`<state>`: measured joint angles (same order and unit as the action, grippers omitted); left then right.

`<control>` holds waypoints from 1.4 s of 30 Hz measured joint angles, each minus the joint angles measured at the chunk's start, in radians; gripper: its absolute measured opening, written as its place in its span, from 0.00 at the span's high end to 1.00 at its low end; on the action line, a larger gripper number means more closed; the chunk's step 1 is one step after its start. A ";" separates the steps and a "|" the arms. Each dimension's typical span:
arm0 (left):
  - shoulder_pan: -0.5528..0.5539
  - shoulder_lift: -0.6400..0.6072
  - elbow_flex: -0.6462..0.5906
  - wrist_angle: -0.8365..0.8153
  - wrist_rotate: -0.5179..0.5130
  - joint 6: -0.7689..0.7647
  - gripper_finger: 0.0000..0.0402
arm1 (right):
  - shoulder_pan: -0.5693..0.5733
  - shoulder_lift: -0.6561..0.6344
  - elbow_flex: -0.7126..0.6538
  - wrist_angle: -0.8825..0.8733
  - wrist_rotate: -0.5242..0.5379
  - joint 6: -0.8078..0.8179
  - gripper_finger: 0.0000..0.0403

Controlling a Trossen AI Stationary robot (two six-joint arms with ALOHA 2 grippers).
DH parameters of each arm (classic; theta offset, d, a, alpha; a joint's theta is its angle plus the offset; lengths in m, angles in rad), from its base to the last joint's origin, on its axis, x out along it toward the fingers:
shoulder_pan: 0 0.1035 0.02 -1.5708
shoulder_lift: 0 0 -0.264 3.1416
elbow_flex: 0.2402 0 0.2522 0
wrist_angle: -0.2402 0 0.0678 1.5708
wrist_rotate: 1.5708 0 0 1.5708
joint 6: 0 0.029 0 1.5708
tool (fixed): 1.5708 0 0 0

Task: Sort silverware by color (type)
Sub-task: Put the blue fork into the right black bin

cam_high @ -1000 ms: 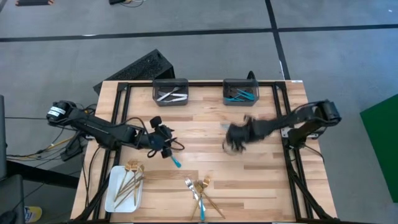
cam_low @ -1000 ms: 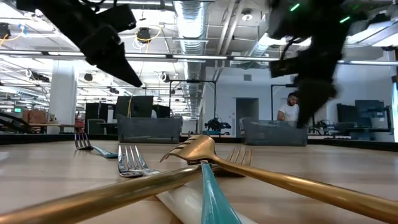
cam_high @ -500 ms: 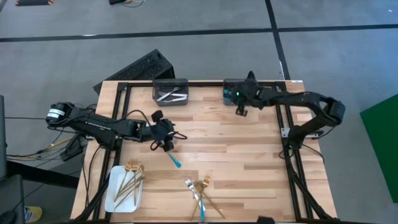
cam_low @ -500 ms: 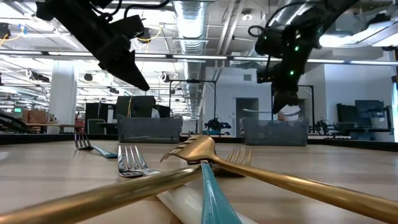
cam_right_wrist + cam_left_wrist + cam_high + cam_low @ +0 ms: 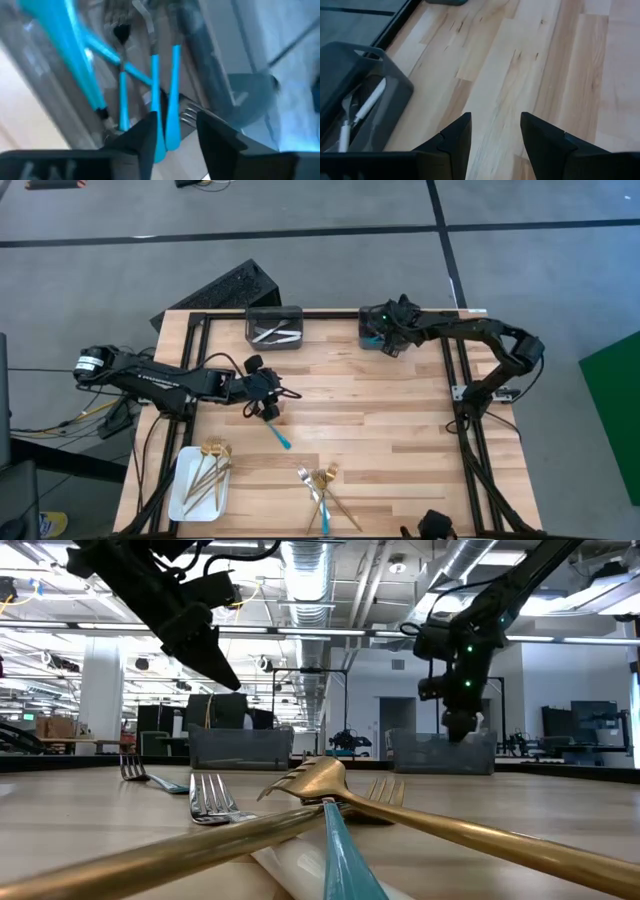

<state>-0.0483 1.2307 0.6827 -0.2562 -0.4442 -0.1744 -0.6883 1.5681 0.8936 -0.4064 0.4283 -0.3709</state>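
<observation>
Pale wood-plank table (image 5: 400,430): both claws apart, right claw (image 5: 383,340) over glossy turquoise forks (image 5: 162,95).

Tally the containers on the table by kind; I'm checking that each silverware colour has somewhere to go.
Dark grey bins: 2
White tray: 1
Total: 3
</observation>
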 joint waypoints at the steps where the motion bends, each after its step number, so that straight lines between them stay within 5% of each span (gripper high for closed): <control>1: 0.000 0.000 0.000 -0.001 0.012 -0.004 0.61 | 0.010 -0.002 0.000 0.006 0.016 0.035 0.57; 8: 0.000 0.000 -0.036 -0.111 0.208 -0.080 0.61 | 0.139 -0.105 0.000 0.003 0.014 0.290 0.55; 12: -0.031 0.001 -0.062 -0.286 0.334 0.012 0.61 | 0.250 -0.168 0.001 0.004 -0.079 0.432 0.58; 17: -0.097 0.001 -0.086 -0.339 0.319 0.165 0.61 | 0.419 -0.174 0.001 0.036 -0.114 0.566 0.60; 22: -0.116 0.001 -0.133 -0.168 0.319 0.253 0.61 | 0.589 -0.123 0.001 0.112 -0.109 0.636 0.60; 29: -0.116 0.001 -0.179 -0.067 0.319 0.326 0.61 | 0.782 -0.045 0.001 0.242 0.012 0.748 0.60; 42: -0.109 0.115 -0.180 -0.022 0.357 0.391 0.61 | 0.923 0.129 0.001 0.498 0.037 0.763 0.60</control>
<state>-0.1577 1.3456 0.5027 -0.2786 -0.0872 0.2165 0.2351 1.6969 0.8946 0.0919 0.4656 0.3926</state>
